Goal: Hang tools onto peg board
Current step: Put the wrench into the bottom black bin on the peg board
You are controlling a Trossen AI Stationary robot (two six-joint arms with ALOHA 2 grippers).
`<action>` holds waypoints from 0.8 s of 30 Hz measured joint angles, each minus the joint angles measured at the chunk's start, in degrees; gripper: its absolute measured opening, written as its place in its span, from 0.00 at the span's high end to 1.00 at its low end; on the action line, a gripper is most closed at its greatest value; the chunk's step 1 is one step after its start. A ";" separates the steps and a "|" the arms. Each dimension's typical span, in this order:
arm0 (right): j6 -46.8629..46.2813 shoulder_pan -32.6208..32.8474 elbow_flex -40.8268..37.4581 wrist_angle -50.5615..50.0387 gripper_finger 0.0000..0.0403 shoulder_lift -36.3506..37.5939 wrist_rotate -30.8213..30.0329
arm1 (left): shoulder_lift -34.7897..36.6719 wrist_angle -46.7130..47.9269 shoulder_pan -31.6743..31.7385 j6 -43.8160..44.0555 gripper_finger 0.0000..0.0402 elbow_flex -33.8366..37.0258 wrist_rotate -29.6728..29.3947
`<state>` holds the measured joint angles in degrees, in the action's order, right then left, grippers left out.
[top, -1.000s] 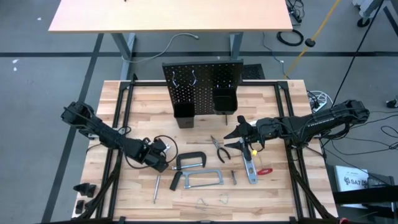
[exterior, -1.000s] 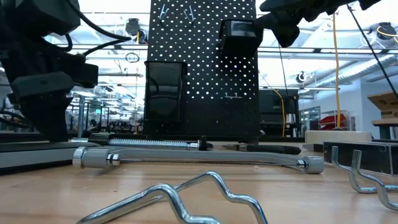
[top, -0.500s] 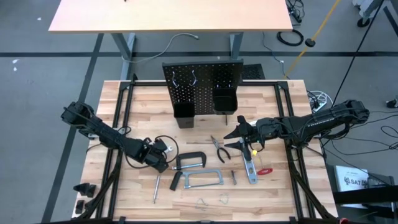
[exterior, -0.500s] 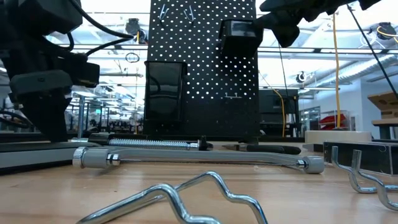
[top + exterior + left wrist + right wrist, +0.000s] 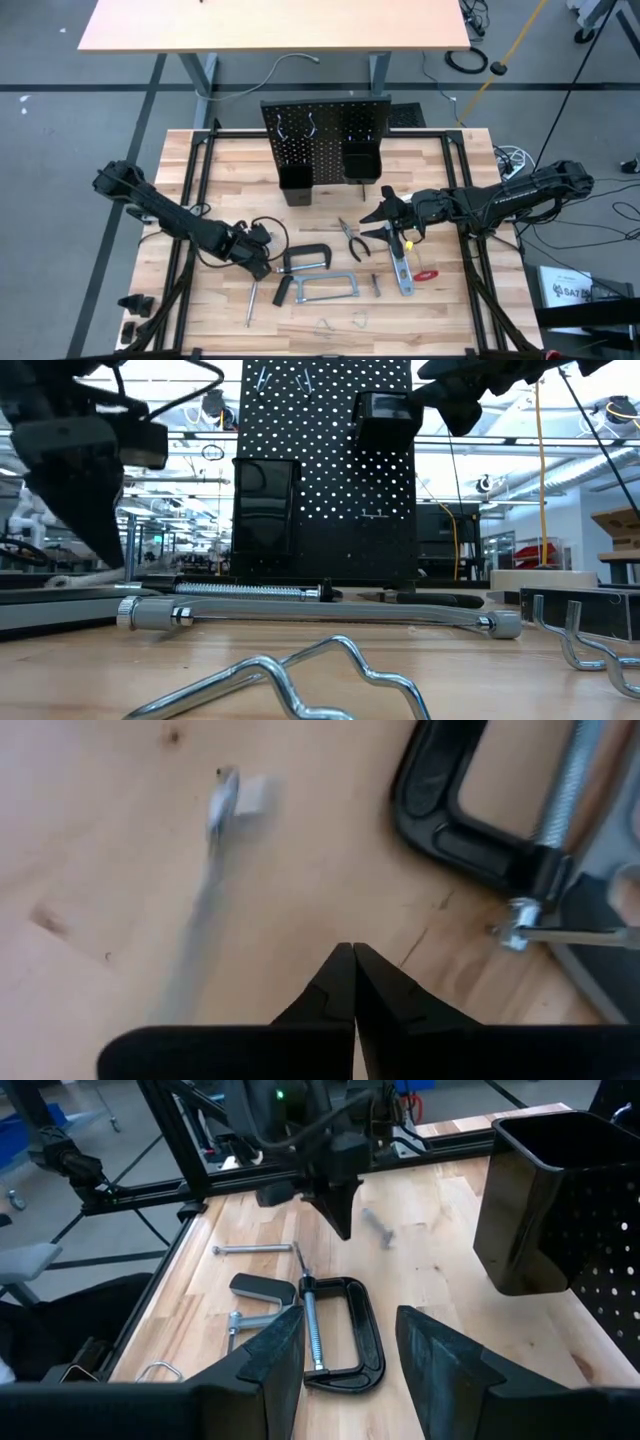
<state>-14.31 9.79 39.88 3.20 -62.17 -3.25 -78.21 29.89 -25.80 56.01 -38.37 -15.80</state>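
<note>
Below, left gripper [image 5: 352, 982] closed beside black C-clamp [image 5: 470, 820], apparently empty

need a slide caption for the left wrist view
Left gripper, fingers shut and empty, over bare table beside the black C-clamp.

A large open workshop hall: ceiling trusses [image 5: 560, 438], grey concrete floor [image 5: 60, 120], and workbench [image 5: 270, 25].

The peg board [image 5: 325, 135] is black, dotted with rows of small holes, and carries two black bins [image 5: 294, 177]. The surface [image 5: 450, 300] is pale tan wood in strips. On it lie a black C-clamp [image 5: 308, 257], a grey hacksaw [image 5: 328, 289], a silver wrench [image 5: 251, 303] and a red-handled tool [image 5: 426, 273].
</note>
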 joint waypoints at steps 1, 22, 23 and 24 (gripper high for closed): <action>0.00 0.02 0.00 0.00 0.62 0.01 0.00 | 0.51 0.08 -0.03 0.02 1.00 -0.02 -0.21; 0.20 -0.01 0.00 0.07 0.62 0.00 -0.26 | 4.69 5.44 10.80 -18.55 0.89 -0.13 1.71; 0.24 -0.05 0.00 0.11 0.62 0.00 -0.26 | 4.69 5.42 11.91 -20.95 0.86 -0.13 2.84; 0.32 -0.05 0.00 0.13 0.62 0.02 -0.26 | 4.69 5.38 13.01 -23.16 0.83 -0.15 4.29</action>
<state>-13.98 9.74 39.88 3.33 -62.15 -3.51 -73.52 35.28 -12.80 32.85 -38.52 -11.51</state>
